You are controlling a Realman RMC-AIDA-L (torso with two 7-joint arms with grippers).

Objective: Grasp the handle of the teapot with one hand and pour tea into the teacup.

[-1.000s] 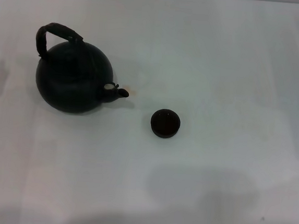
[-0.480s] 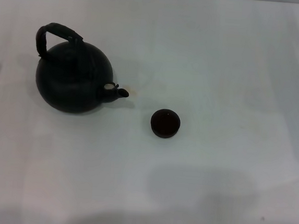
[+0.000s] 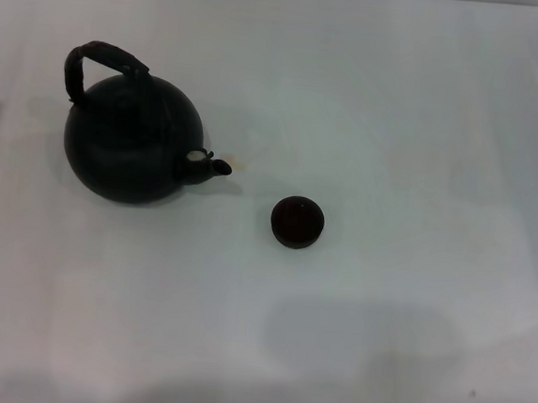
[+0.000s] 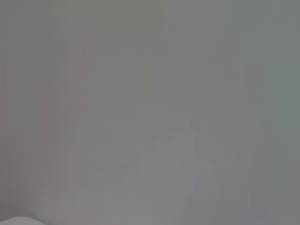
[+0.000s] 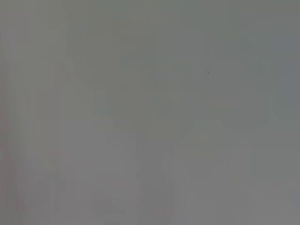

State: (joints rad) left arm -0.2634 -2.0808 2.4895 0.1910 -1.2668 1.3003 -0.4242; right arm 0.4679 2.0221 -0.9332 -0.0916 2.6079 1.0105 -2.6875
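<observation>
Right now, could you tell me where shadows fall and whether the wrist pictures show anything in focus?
Head view: broad soft shadows lie on the table near its front edge, below the teacup; the teapot casts only a faint one. Left and right wrist views: featureless grey, nothing sharp, no pincer visible.

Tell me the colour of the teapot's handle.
The handle is dark brown-black, much like the matte black teapot; the head view shows it best.

White table [image 3: 428, 112], faint orange spot [image 3: 243, 168] on it
</observation>
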